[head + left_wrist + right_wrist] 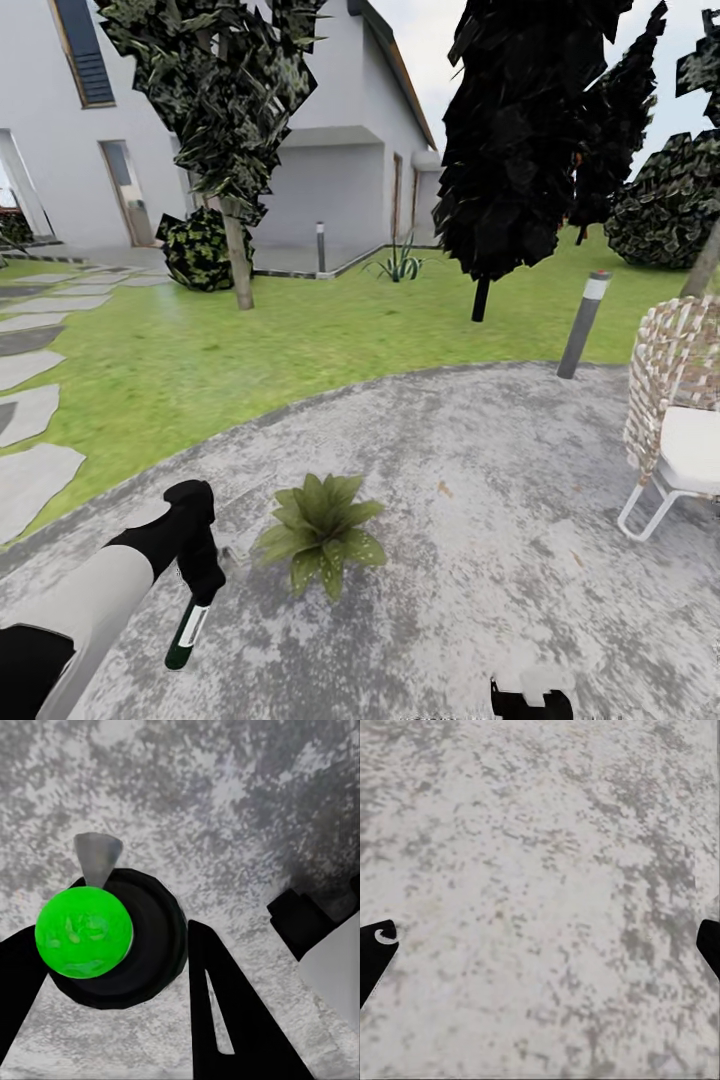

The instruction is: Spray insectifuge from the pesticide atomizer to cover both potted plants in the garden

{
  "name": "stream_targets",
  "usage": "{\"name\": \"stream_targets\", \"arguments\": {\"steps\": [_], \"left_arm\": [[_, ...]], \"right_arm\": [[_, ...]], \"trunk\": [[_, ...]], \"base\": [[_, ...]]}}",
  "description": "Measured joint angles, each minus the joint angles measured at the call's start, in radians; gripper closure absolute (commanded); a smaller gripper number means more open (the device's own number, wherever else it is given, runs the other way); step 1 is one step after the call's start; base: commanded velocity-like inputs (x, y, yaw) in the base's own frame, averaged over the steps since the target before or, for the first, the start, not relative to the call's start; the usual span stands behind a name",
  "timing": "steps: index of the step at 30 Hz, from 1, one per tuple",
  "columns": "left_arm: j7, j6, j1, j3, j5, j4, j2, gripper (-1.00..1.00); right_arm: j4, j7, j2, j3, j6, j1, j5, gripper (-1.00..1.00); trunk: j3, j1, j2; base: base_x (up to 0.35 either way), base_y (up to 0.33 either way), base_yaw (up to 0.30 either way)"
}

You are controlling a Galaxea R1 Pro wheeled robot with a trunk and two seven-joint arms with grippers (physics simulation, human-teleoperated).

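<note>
Two black fingers (225,1020) of the left gripper (198,598) clamped on the pesticide atomizer (186,632), seen from the left wrist as dark wedges flanking a round black body (142,945) with a bright green disc (84,933) toward the camera and a grey cone-shaped tip (96,856) beyond it. From the head, instead, a slim dark green bottle with a pale stripe, hanging down below the left hand over the grey paved patio (480,480). Bottle just beside the one potted plant (320,540) in sight, a low rosette of pointed, pale-speckled leaves sitting on the paving, apart from the bottle. Pot itself hidden under the leaves.

Right gripper (540,945) spread wide and empty: only two dark tips at opposite edges of the right wrist picture, mottled grey paving between them. From the head, just a black and white part of that arm (532,698) at the bottom edge.

Open paving on the plant's right side, up to a woven chair with a white cushion (680,420) near the right edge. Grey bollard light (583,325) at the patio rim. Beyond the rim, lawn (300,340), stepping stones (30,410) on the left, dark trees (520,140) and a white house (330,120) behind.
</note>
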Motion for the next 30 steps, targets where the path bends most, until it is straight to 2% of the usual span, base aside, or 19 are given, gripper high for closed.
{"name": "stream_targets", "arguments": {"steps": [21, 26, 30], "left_arm": [[0.0, 0.003, 0.0, -0.007, -0.001, -0.001, -0.011, 1.0], [0.001, 0.001, 0.0, -0.008, -0.001, 0.002, -0.011, 1.0], [0.002, -0.002, 0.002, -0.008, -0.002, 0.005, -0.004, 1.0]], "right_arm": [[0.0, -0.001, 0.0, -0.001, 0.0, 0.0, 0.0, -1.0], [0.0, -0.001, 0.0, -0.001, -0.001, 0.0, 0.0, -1.0], [0.001, -0.001, -0.001, -0.001, -0.001, 0.0, 0.0, -1.0]], "trunk": [[-0.002, 0.0, 0.0], [-0.005, 0.0, 0.0], [-0.005, 0.0, 0.0]], "base": [[0.014, 0.336, -0.299], [0.023, 0.114, -0.284], [0.002, 0.01, -0.064]]}}
